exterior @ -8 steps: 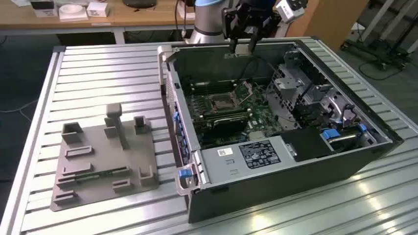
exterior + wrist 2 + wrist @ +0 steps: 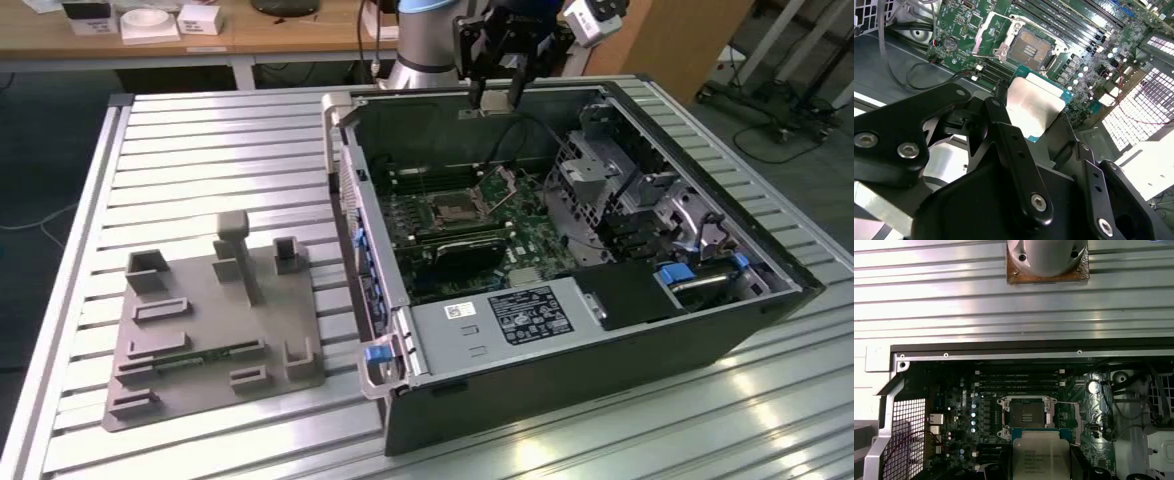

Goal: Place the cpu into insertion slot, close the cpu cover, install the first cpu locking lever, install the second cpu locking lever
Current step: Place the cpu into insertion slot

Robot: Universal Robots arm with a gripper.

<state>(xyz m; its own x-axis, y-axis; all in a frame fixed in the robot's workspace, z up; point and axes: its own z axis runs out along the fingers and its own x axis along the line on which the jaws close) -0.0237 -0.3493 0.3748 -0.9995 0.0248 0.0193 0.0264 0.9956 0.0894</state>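
One cpu (image 2: 1036,107), apparently clamped in claw (image 2: 1034,122).

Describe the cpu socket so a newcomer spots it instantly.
Look into the open case on the slatted table, at the green motherboard. Near its middle sits the socket: square, silver rim, dark centre, unlike the long narrow black memory slots beside it.

No print can be read. Faint engraved lines cross the metal top of the cpu (image 2: 1040,456) in the first wrist view. The label (image 2: 530,314) on the power-supply box (image 2: 451,347) carries tiny print, illegible.
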